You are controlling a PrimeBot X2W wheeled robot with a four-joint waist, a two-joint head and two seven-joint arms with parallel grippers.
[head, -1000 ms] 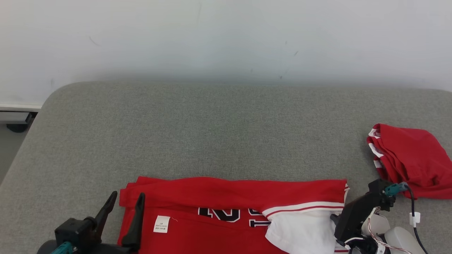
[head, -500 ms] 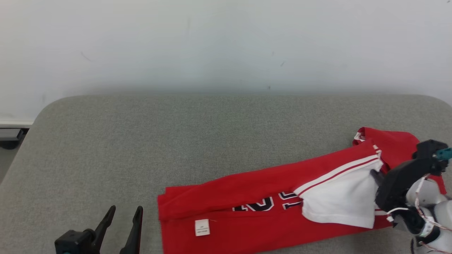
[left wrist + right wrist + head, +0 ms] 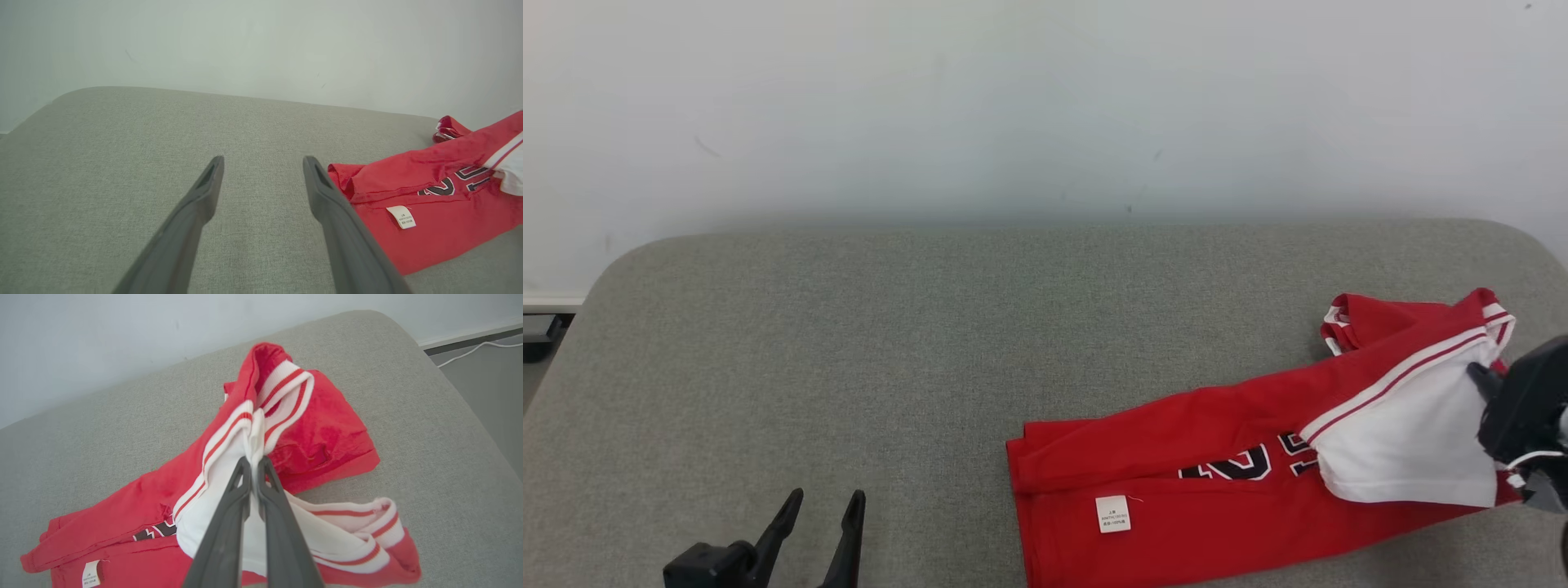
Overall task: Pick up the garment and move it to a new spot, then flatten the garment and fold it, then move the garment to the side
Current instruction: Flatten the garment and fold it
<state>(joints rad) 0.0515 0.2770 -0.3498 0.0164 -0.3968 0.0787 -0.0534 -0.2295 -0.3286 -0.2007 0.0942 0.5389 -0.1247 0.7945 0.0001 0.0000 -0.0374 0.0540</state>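
Garment: red jersey (image 3: 1217, 490), folded into a long band, lying slantwise on the right half of the grey cushion (image 3: 931, 327).
Garment details: black numerals (image 3: 1241, 465) at mid-length, white label (image 3: 1112, 514) near the left end, white sleeve (image 3: 1405, 441) with red-and-white stripes at the right end.
Right jaws: pressed together, fingers (image 3: 222, 539) pinching a fold of the white sleeve at their tips.
Garment by right jaws: the sleeve end rises to the tips; the red body trails away to the left along the cushion.
Right arm: dark wrist (image 3: 1527, 400) at the right edge of the head view, against the sleeve's outer edge.
Left jaws: spread wide, holding nothing, fingers (image 3: 182, 232) pointing toward the wall (image 3: 1013, 106).
Left arm: low at the near left of the cushion, well apart from the garment, whose label end lies off to its right.
Second garment: red bundle (image 3: 1372, 322) at the cushion's far right; the jersey's striped end overlaps it.
Beyond the cushion: floor (image 3: 482, 384) with a white cable (image 3: 461, 355).
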